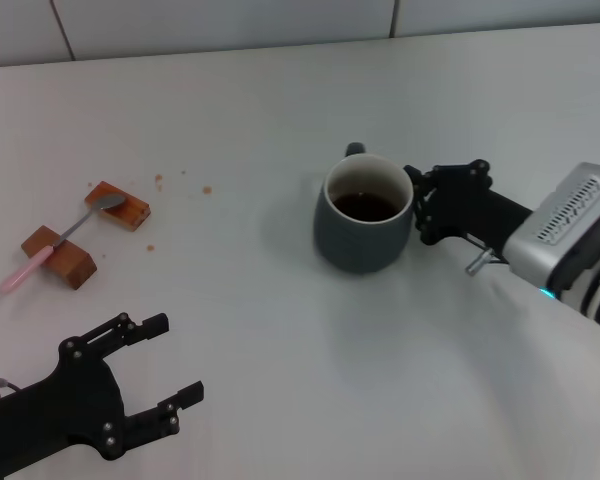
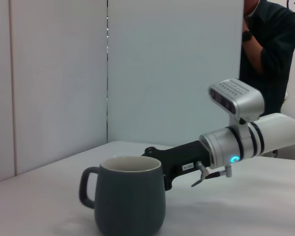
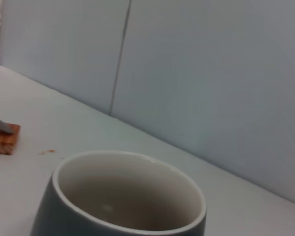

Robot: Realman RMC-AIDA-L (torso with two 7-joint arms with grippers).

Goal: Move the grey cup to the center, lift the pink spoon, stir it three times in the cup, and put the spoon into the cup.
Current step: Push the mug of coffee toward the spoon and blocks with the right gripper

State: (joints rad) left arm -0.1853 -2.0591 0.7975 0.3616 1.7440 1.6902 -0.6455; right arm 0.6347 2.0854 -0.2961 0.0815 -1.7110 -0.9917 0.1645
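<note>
The grey cup (image 1: 360,245) stands upright near the middle of the table, handle at the far side, with dark liquid inside. It also shows in the left wrist view (image 2: 130,206) and close up in the right wrist view (image 3: 44,216). My right gripper (image 1: 418,206) is closed, its fingers against the cup's right side without enclosing it. The pink spoon (image 1: 40,258) lies across two brown wooden blocks at the far left, its metal bowl (image 1: 105,203) on the farther block. My left gripper (image 1: 172,360) is open and empty near the front left edge, well short of the spoon.
Two brown blocks (image 1: 120,207) (image 1: 68,258) carry the spoon. Small brown crumbs (image 1: 206,189) lie between the blocks and the cup. A white wall runs along the table's far edge. A person (image 2: 270,54) stands behind my right arm (image 2: 236,142).
</note>
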